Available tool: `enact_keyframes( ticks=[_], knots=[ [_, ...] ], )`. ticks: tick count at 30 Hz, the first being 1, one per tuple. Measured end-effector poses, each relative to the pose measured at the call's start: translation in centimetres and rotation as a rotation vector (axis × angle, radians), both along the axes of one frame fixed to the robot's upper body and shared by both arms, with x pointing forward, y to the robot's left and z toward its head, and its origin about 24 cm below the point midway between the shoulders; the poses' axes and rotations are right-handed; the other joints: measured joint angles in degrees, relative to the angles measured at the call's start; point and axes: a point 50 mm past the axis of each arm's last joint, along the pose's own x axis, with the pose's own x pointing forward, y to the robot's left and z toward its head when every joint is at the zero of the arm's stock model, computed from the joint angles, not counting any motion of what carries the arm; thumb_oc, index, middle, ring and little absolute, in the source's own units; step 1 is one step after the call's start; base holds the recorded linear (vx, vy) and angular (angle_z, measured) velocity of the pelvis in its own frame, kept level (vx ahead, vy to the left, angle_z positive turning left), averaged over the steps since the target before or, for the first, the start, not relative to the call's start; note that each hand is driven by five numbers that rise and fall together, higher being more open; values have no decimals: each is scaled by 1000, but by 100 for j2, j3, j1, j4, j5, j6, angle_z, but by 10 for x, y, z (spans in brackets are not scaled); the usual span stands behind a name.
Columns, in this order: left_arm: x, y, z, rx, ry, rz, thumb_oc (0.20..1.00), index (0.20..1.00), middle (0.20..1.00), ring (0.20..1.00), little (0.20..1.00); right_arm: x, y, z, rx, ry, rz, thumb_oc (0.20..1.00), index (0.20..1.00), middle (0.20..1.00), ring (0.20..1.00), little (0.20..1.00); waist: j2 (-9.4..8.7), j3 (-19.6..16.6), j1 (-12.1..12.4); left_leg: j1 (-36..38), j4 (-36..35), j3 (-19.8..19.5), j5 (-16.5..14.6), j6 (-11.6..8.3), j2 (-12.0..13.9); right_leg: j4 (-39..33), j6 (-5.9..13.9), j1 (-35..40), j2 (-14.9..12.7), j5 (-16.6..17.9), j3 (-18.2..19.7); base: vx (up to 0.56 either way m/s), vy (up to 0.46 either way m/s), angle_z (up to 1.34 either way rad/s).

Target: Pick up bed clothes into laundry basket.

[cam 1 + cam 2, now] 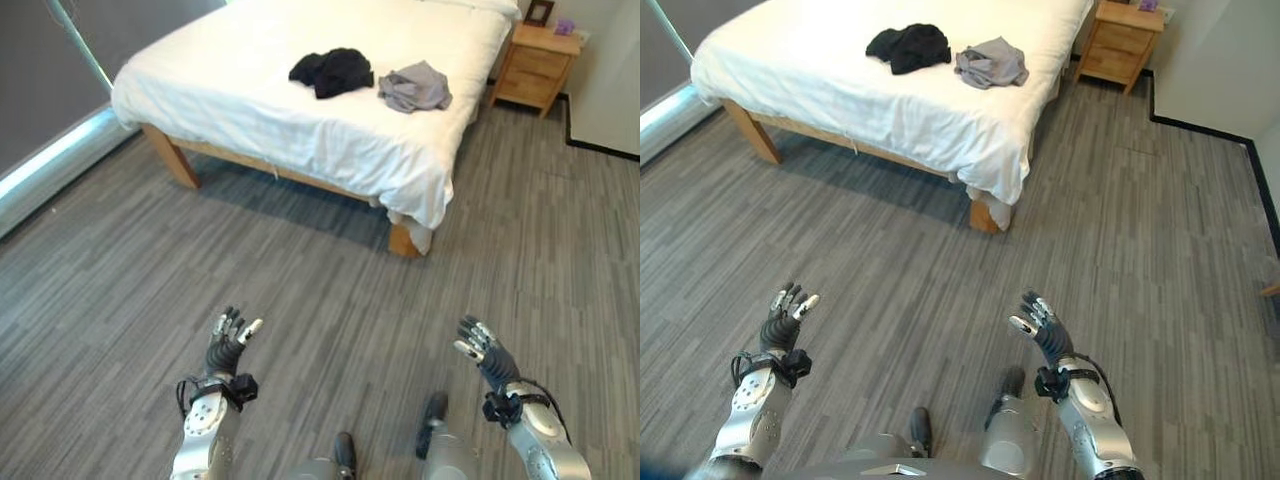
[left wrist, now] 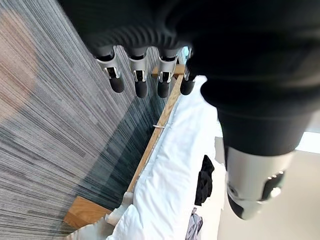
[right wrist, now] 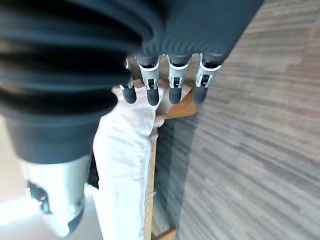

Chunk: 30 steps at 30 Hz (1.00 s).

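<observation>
- The step in hand looks like the approach: nothing is picked up yet, and both hands hang empty over the grey floor (image 1: 330, 290), well short of the bed (image 1: 300, 110)
- The left hand (image 1: 226, 345) is raised with its fingers loosely spread and straight, holding nothing; its wrist view shows the fingertips (image 2: 141, 89) in a row with the bed beyond them
- The right hand (image 1: 484, 350) is likewise spread and relaxed, empty, its fingertips (image 3: 151, 96) pointing toward the corner of the bed
- The clothes lie on top of the bed, on its white cover: a black garment (image 1: 332, 71) bunched near the middle, and a grey garment (image 1: 415, 87) just beside it, toward the wooden nightstand (image 1: 537, 62) that stands beside the bed
- Both garments are well apart from either hand, across the floor and past the near edge of the bed
- The next move, as I judge it, calls for getting closer to the bed until a hand can reach over the cover and close on one garment
- I cannot see a laundry basket near the bed, so where the clothes must go is unclear
</observation>
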Motion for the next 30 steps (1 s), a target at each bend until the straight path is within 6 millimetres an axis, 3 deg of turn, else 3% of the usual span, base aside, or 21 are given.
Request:
enact_keyframes(
  ticks=[2,3,4,5,6,8,9,11,14,15,16,17,18,20,22,24,25,26,28,29,30],
  knots=[
    [-3,-4,-2,-2,9,-14,1000,1000,1000,1000,1000,-2,-1,-2,6,10,-3,1000,1000,1000,1000,1000,-15,-118,19,204,87,-141,-217,-140,62,214,-183,391,173,86,-143,636,-306,43],
    [-8,-6,-5,0,23,-27,1000,1000,1000,1000,1000,-1,0,-3,16,13,-7,1000,1000,1000,1000,1000,-69,-110,59,154,573,-148,-391,-654,199,584,-439,745,390,-199,-196,567,-354,66],
    [-6,-5,-2,-2,11,-29,1000,1000,1000,1000,1000,0,-1,-7,37,31,-24,1000,1000,1000,1000,1000,-190,-80,31,-523,2012,-96,-537,-788,266,887,-960,881,468,-755,-281,410,-346,86],
    [-1,-10,2,-15,-13,-40,1000,1000,1000,1000,1000,-1,-3,-9,57,39,-45,1000,1000,1000,1000,1000,-255,-78,9,-1244,3412,60,-478,-882,435,765,-1178,963,515,-826,-261,287,-256,36],
    [-9,-12,-3,-23,4,-44,1000,1000,1000,1000,1000,3,-10,-2,77,-2,-72,1000,1000,1000,1000,1000,-186,-109,397,-1989,4961,287,412,-1074,944,695,-1339,1166,811,-1029,-185,290,-254,-14],
    [-10,-7,-2,-8,10,-34,1000,1000,1000,1000,1000,6,-9,1,72,-18,-65,1000,1000,1000,1000,1000,-222,-123,558,-2035,5353,494,891,-1094,1311,533,-1431,1367,986,-927,-255,478,-173,-48],
    [-8,-6,0,-9,0,-33,1000,1000,1000,1000,1000,10,-10,4,70,-31,-68,1000,1000,1000,1000,1000,-278,-112,535,-2111,5319,475,684,-1225,1398,479,-1529,1496,1064,-1205,-219,663,-109,2],
    [2,-12,9,-15,-48,-55,1000,1000,1000,1000,1000,15,-12,5,66,-32,-94,1000,1000,1000,1000,1000,-300,-57,608,-2064,4506,624,421,-1269,1634,248,-1636,1719,1248,-1214,-204,534,45,6],
    [0,-16,11,-16,-58,-87,1000,1000,1000,1000,1000,22,-9,11,78,-65,-88,1000,1000,1000,1000,1000,-399,75,853,-1881,2010,880,473,-1182,1697,-265,-1470,2235,1482,-1192,-128,661,203,-26],
    [-5,-15,7,-10,-38,-91,1000,1000,1000,1000,1000,22,-9,11,70,-63,-76,1000,1000,1000,1000,1000,-262,48,866,-1817,432,718,569,-1114,1628,-561,-1264,2549,1695,-1278,-154,600,181,-13],
    [-7,-15,4,-11,-24,-89,1000,1000,1000,1000,1000,22,-9,11,68,-60,-74,1000,1000,1000,1000,1000,-161,49,892,-1753,-342,389,589,-1105,1568,-624,-1189,2733,1800,-1327,-99,795,223,-39],
    [-9,-14,3,-10,-17,-83,1000,1000,1000,1000,1000,22,-8,9,67,-52,-69,1000,1000,1000,1000,1000,-30,60,1009,-1865,-363,-18,608,-1093,1558,-638,-1186,2937,1868,-1358,-19,393,107,-60],
    [-12,-12,2,-9,-11,-78,1000,1000,1000,1000,1000,21,-8,7,68,-47,-68,1000,1000,1000,1000,1000,1,-1,1099,-1932,-354,59,649,-1083,1517,-704,-1137,3074,1865,-1385,55,561,181,-67],
    [-17,-9,2,-8,-12,-62,1000,1000,1000,1000,1000,20,-4,9,77,-53,-61,1000,1000,1000,1000,1000,65,-153,1162,-1820,-7,389,719,-945,1407,-736,-860,3395,1738,-1659,248,522,232,-58],
    [-22,0,2,3,-8,-27,1000,1000,1000,1000,1000,21,12,7,110,-51,-21,1000,1000,1000,1000,1000,-233,-296,1207,-1699,336,626,1140,-726,1198,-473,-588,3547,1362,-1856,438,530,331,-66],
    [-20,-6,2,1,-9,-59,1000,1000,1000,1000,1000,19,26,5,116,-47,37,1000,1000,1000,1000,1000,-230,-410,1195,-1428,393,708,1387,-424,1080,1009,-587,3054,911,-1865,485,280,236,-38],
    [-20,-8,2,15,-1,-88,1000,1000,1000,1000,1000,17,35,5,140,-47,48,1000,1000,1000,1000,1000,-355,-504,1151,-1238,370,758,1357,-339,903,2375,-575,2525,411,-1860,515,274,320,2],
    [-17,-10,4,22,-9,-106,1000,1000,1000,1000,1000,15,38,5,156,-50,51,1000,1000,1000,1000,1000,-443,-565,1139,-1128,286,776,1305,-278,747,2667,-535,2350,198,-1879,522,571,556,16],
    [-5,-14,14,49,-54,-135,1000,1000,1000,1000,1000,22,52,11,195,-85,71,1000,1000,1000,1000,1000,-482,-443,1013,-857,399,899,732,13,390,3981,-277,1611,-415,-571,691,514,436,22],
    [-5,-13,14,74,-45,-152,1000,1000,1000,1000,1000,28,54,16,192,-104,84,1000,1000,1000,1000,1000,-382,-323,984,-568,245,869,760,56,329,4799,-213,1250,-739,-129,668,316,112,28],
    [-6,-16,12,85,-30,-183,1000,1000,1000,1000,1000,27,60,14,198,-94,105,1000,1000,1000,1000,1000,-219,-344,847,-314,98,794,718,85,262,5096,-203,975,-910,-432,479,468,120,16]
  ],
)
